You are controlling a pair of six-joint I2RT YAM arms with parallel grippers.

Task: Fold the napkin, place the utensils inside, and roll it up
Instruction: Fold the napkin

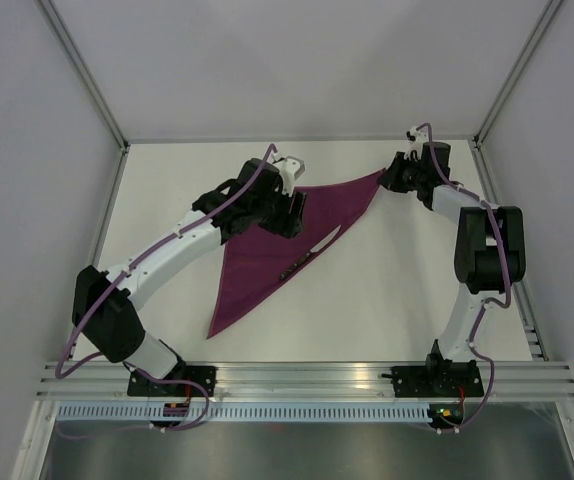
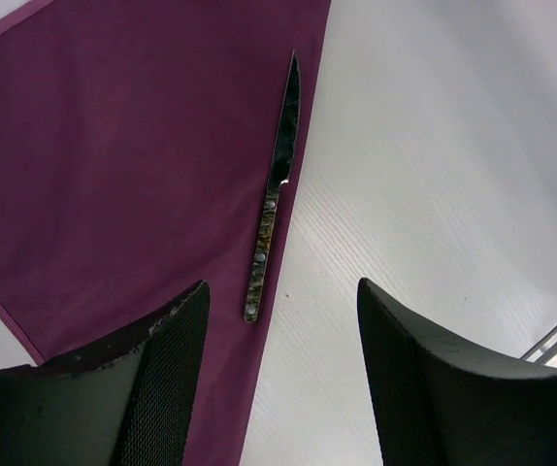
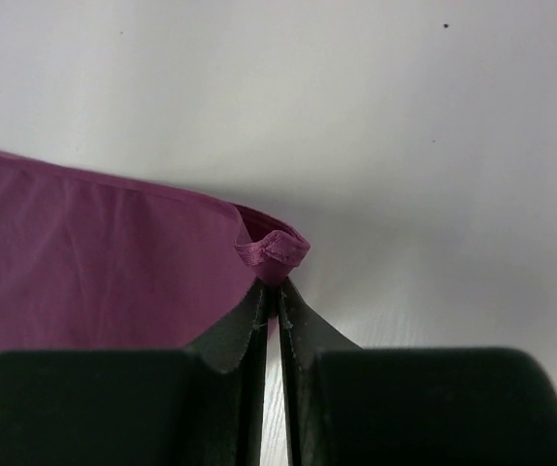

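Your right tool pinches a corner of the napkin while your left tool hangs spread over the knife along the cloth's long edge — hold that corner taut and low to the surface, then nudge the knife inward before rolling.

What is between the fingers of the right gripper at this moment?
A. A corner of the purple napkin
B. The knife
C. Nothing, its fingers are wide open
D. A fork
A: in the right wrist view the right gripper is shut on a bunched corner of the napkin, while the knife lies free on the cloth in the left wrist view.
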